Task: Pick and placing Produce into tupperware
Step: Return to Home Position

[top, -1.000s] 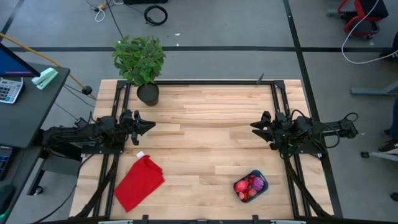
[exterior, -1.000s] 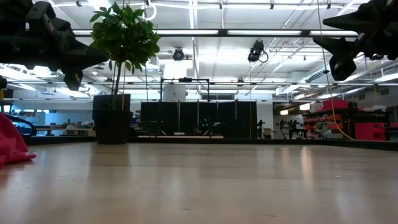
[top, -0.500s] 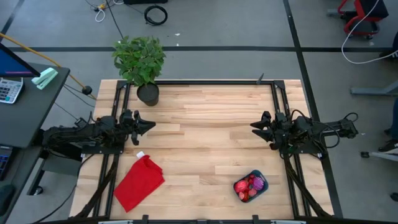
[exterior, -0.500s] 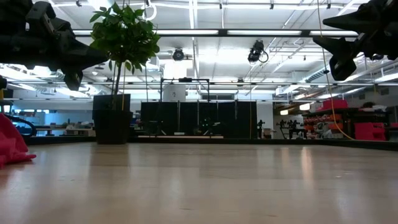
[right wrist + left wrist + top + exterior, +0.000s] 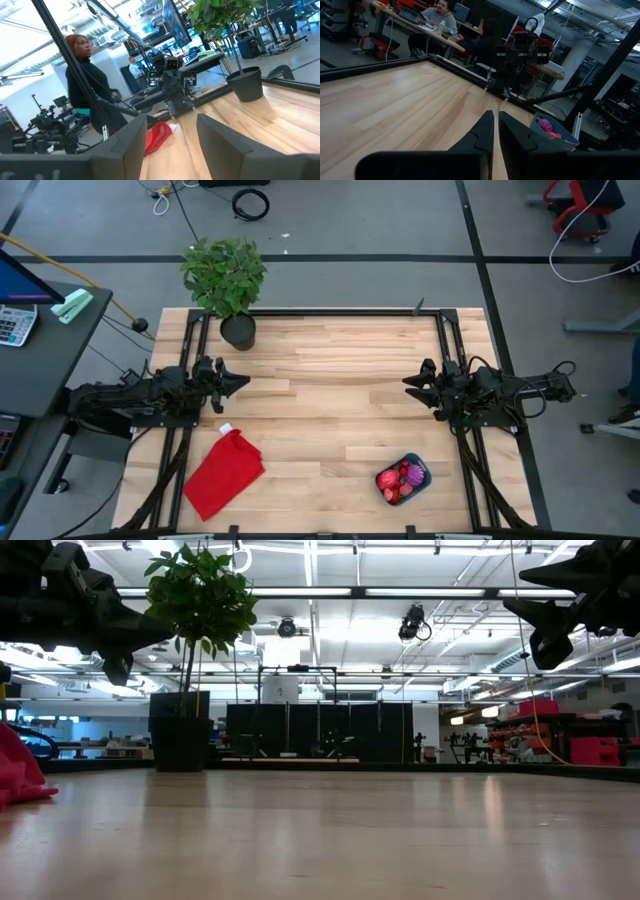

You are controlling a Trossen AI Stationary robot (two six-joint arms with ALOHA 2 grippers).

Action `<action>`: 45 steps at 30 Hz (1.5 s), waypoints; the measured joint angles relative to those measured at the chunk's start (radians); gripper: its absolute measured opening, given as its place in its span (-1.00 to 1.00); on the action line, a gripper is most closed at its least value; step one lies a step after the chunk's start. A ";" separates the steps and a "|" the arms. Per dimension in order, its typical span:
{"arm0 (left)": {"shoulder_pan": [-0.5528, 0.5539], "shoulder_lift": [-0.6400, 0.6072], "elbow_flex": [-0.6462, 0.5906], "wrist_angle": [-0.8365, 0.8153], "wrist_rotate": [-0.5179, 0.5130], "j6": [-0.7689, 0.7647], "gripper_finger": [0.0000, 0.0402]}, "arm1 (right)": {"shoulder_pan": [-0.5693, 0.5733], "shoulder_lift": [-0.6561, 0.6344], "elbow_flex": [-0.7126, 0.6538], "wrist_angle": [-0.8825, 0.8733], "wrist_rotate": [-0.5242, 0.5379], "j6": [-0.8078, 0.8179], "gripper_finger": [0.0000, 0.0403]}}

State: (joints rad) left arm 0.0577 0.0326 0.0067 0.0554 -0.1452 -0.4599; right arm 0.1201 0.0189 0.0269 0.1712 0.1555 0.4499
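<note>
The teal-blue tupperware [image 5: 404, 480] stands near the table's near right corner, with red and pink produce [image 5: 398, 479] lying inside it. The left wrist view also catches the tupperware [image 5: 554, 136] and pink produce [image 5: 547, 124] in it. My left gripper [image 5: 238, 382] hovers over the table's left side, shut and holding nothing; its fingers show almost closed in the left wrist view [image 5: 496, 126]. My right gripper [image 5: 409, 384] hovers over the right side, open and empty, far side of the tupperware; its fingers stand wide apart in its wrist view [image 5: 170, 131]. Both grippers hang well above the table in the low view.
A flat red cloth [image 5: 224, 472] lies near the table's near left corner. A green potted plant [image 5: 226, 281] stands at the far left corner. Bare wood [image 5: 330, 395] stretches between the two arms. People sit and stand in the room beyond the table.
</note>
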 joint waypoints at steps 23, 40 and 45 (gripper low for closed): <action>0.000 0.000 0.000 0.000 0.000 0.000 -0.82 | 0.000 0.000 0.000 0.000 0.000 0.000 -0.09; 0.000 0.000 0.000 0.000 0.000 0.000 -0.86 | 0.000 0.000 0.000 0.000 0.000 0.000 -0.09; 0.000 0.000 0.000 0.000 0.000 0.000 -0.82 | 0.000 0.000 0.000 0.000 0.000 0.000 -0.09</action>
State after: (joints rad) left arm 0.0574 0.0324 0.0067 0.0551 -0.1452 -0.4595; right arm 0.1202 0.0191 0.0269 0.1711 0.1556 0.4498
